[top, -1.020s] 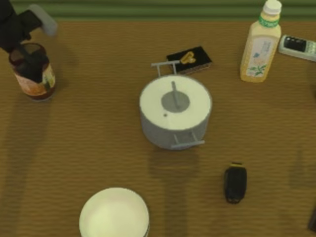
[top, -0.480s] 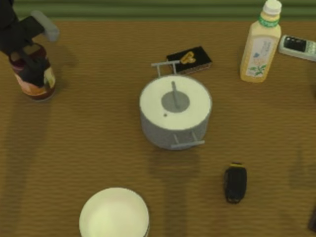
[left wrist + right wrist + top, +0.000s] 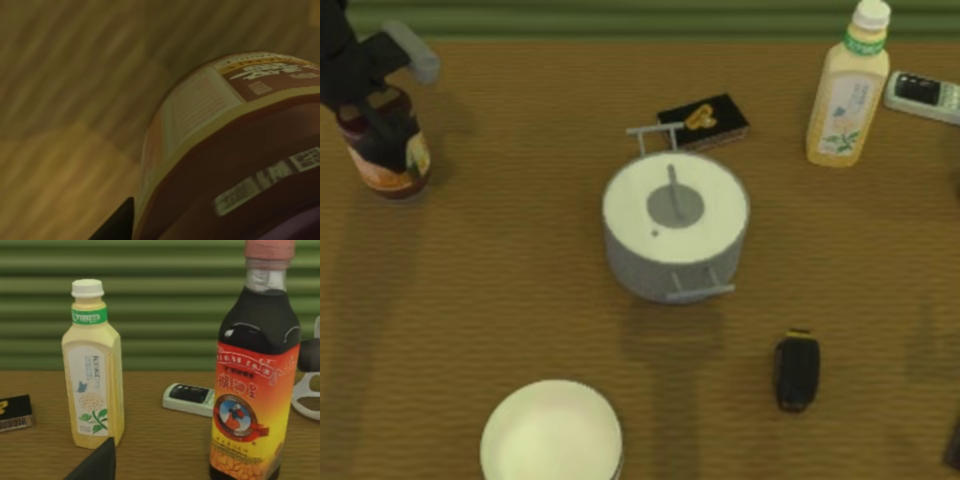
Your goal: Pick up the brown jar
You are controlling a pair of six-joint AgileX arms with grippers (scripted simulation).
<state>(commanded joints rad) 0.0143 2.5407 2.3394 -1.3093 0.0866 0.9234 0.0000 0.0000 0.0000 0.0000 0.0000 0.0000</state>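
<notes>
The brown jar (image 3: pixel 392 160) stands at the table's far left; its orange-and-cream label shows below my arm. My left gripper (image 3: pixel 377 122) comes down over its top and is shut on it, with dark fingers across the lid and upper wall. The jar (image 3: pixel 225 150) fills the left wrist view, with one fingertip (image 3: pixel 117 225) against its side. I cannot tell whether its base touches the table. My right gripper (image 3: pixel 150 475) is parked off the table's right side, open and holding nothing. One of its fingertips (image 3: pixel 97 462) shows.
A grey pot with a white lid (image 3: pixel 675 225) sits mid-table, behind it a black box (image 3: pixel 705 120). The pale-yellow bottle (image 3: pixel 847 95) and a remote (image 3: pixel 923 95) are far right. A white bowl (image 3: pixel 552 432) and a black mouse (image 3: pixel 796 372) lie near the front. A dark sauce bottle (image 3: pixel 257 385) stands close to the right gripper.
My left gripper has settled lower over the jar's top and closed on it. The jar still stands near the far left edge. Nothing else has moved.
</notes>
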